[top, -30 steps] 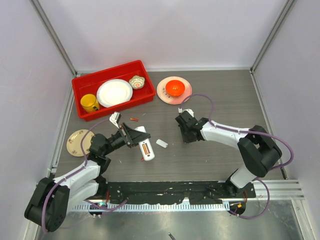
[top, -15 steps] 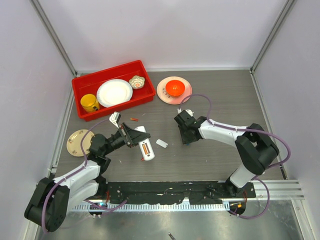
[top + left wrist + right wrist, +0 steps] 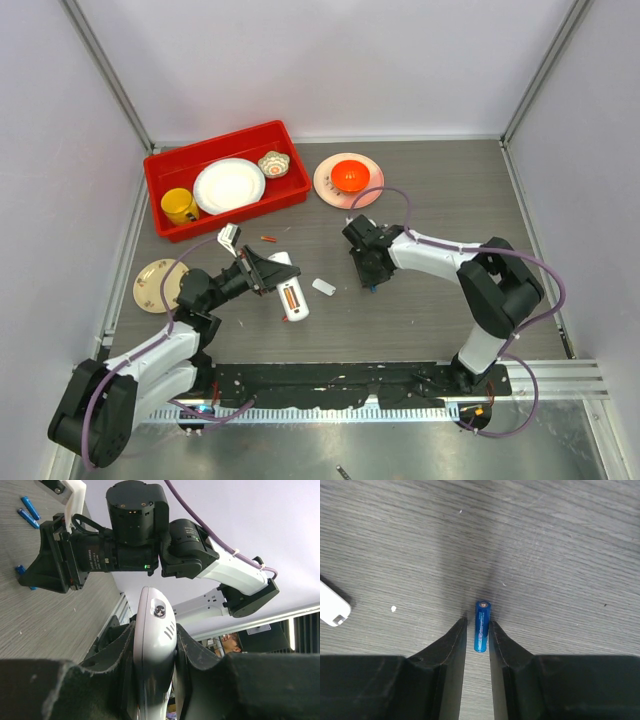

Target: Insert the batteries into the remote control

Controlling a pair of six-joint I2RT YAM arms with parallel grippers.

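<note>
My left gripper (image 3: 272, 272) is shut on the remote control (image 3: 291, 290), a slim white bar held on edge well above the table; its dark recess faces up with an orange-red battery (image 3: 291, 297) in it. The left wrist view shows the remote control (image 3: 155, 630) pinched between both pads. My right gripper (image 3: 478, 622) points down at the table, open, its fingers straddling a blue battery (image 3: 481, 625) that lies flat; the battery touches the right finger, with a small gap on the left. More blue batteries (image 3: 29, 511) lie near the right gripper (image 3: 368, 278).
A small loose white piece (image 3: 323, 287) lies between the arms. An orange-red battery (image 3: 268, 239) lies near the red bin (image 3: 215, 143), which holds a yellow cup (image 3: 180, 206), a white plate (image 3: 229, 186) and a small bowl (image 3: 273, 164). A pink plate (image 3: 325, 185) and a tan plate (image 3: 150, 290) sit nearby.
The right arm has shifted a little left and toward the near edge, and its jaws have gone from shut to open around the blue battery. The left arm has not moved.
</note>
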